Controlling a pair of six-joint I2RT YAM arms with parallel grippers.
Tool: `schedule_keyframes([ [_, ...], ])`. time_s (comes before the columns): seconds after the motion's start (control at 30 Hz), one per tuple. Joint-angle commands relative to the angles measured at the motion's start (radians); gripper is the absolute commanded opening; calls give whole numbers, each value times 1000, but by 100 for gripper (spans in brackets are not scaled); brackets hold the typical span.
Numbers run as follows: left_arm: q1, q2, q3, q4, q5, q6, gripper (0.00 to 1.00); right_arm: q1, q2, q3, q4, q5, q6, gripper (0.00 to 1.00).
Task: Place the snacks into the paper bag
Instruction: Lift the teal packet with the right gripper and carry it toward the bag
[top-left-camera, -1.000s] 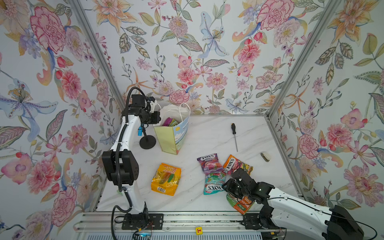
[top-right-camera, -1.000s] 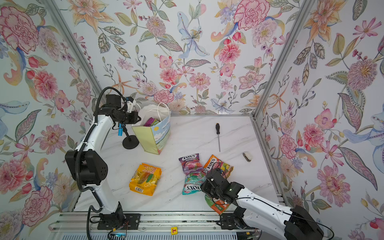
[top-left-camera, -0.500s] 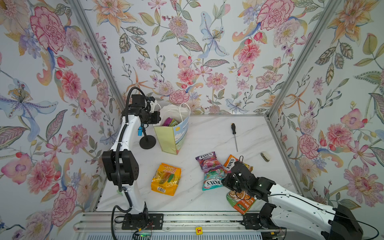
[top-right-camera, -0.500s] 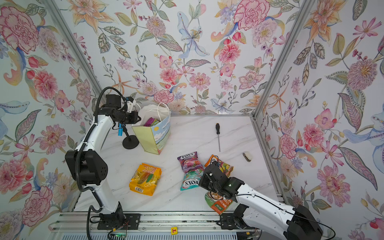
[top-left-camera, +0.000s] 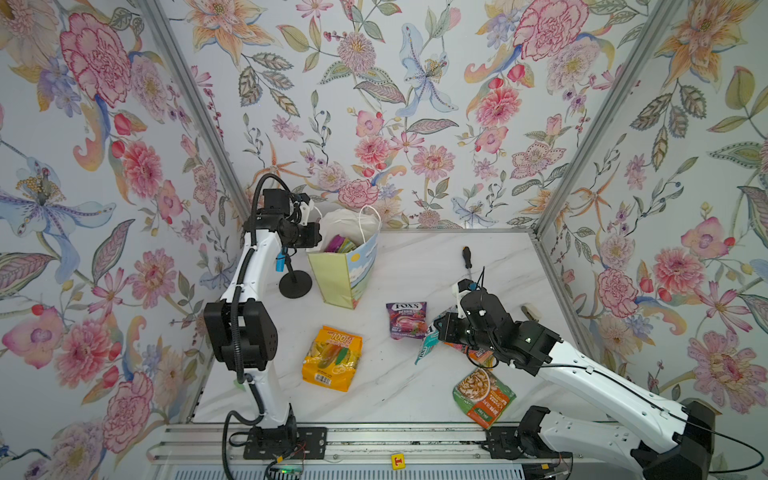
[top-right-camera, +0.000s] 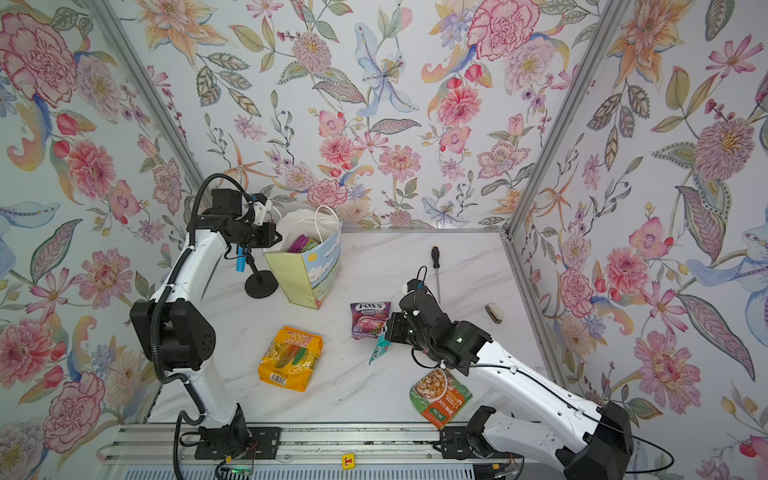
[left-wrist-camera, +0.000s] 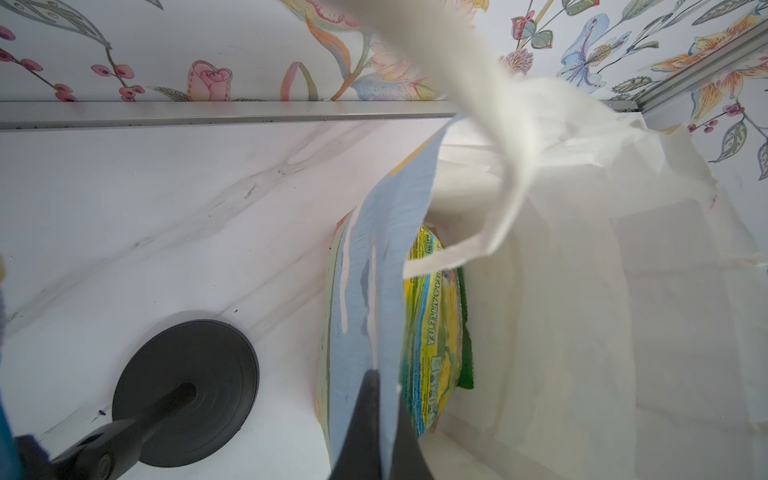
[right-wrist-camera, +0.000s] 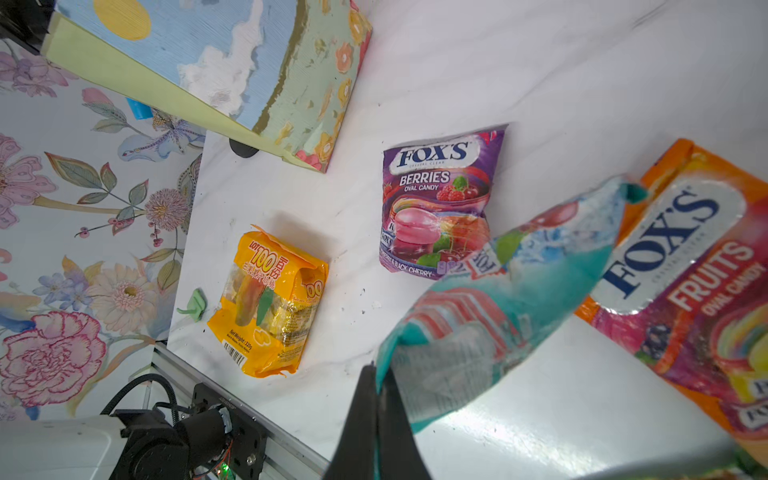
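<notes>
So that the paper bag gapes, the left end effector pinches its rim. The right end effector pinches the teal packet by one edge — packet dangling just beneath, probably ready for carrying.

Black-handled screwdriver, blue toy microphone, black round base, beige block

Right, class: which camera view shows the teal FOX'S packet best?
The right wrist view: the teal FOX'S packet appears large and close, pinched at its edge by the shut right gripper. Both top views show only a small teal sliver beside the gripper. The left wrist view misses it.
</notes>
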Motion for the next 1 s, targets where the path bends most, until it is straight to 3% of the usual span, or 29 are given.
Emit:
schedule_keyframes([
  [0.0, 13, -35, -18, 1, -5, -2, 2, -7, 16, 93, -8, 28, -94, 0],
  [0.33, 13, -43, -21, 4, -4, -5, 2, -50, 112, 358, 81, 98, -265, 0],
  [0.47, 13, -43, -21, 6, 0, -7, 2, -109, 168, 447, 182, 11, -288, 0],
  [0.7, 12, -46, -26, 8, 5, -7, 2, -187, 342, 707, 167, -128, -367, 0],
  [0.97, 13, -47, -30, 15, 17, -10, 2, -254, 540, 951, 171, -180, -403, 0],
])
